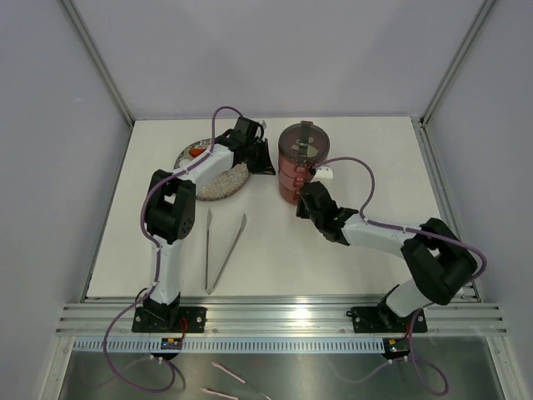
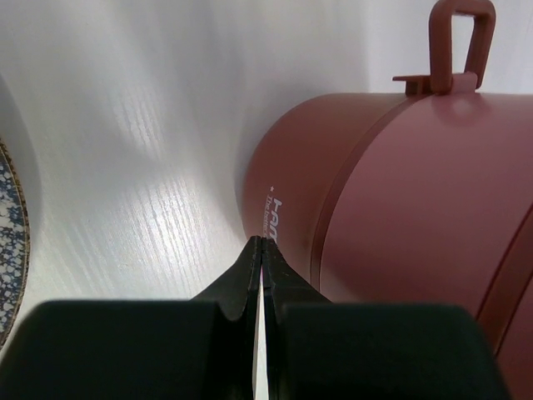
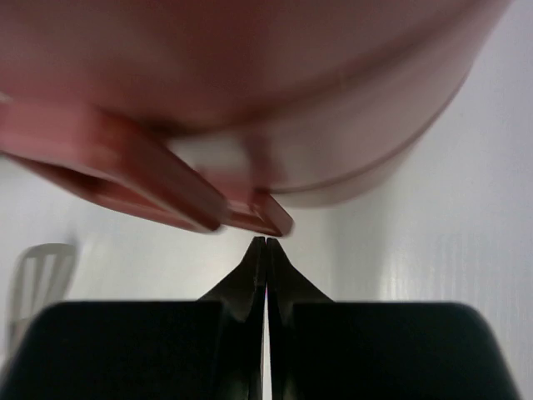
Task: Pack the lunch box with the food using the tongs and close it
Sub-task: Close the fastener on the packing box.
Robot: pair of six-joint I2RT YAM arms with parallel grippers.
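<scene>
The lunch box [image 1: 300, 160] stands stacked as a dark-red tower at the back middle of the table, a clasp frame over its top. My left gripper [image 1: 271, 167] is shut, its tips [image 2: 262, 242] just left of the lunch box [image 2: 400, 200]. On the near side, my right gripper [image 1: 301, 198] is also shut and empty, its tips [image 3: 266, 240] just below a red bar [image 3: 166, 187] of the lunch box [image 3: 250, 83]. The tongs [image 1: 221, 250] lie loose on the table in front of the left arm. One orange piece of food [image 1: 196, 152] shows on the plate.
A grey speckled plate [image 1: 218, 185] sits left of the lunch box, partly under my left arm; its rim [image 2: 10, 242] shows in the left wrist view. White walls close the table at the back and sides. An aluminium rail runs along the near edge.
</scene>
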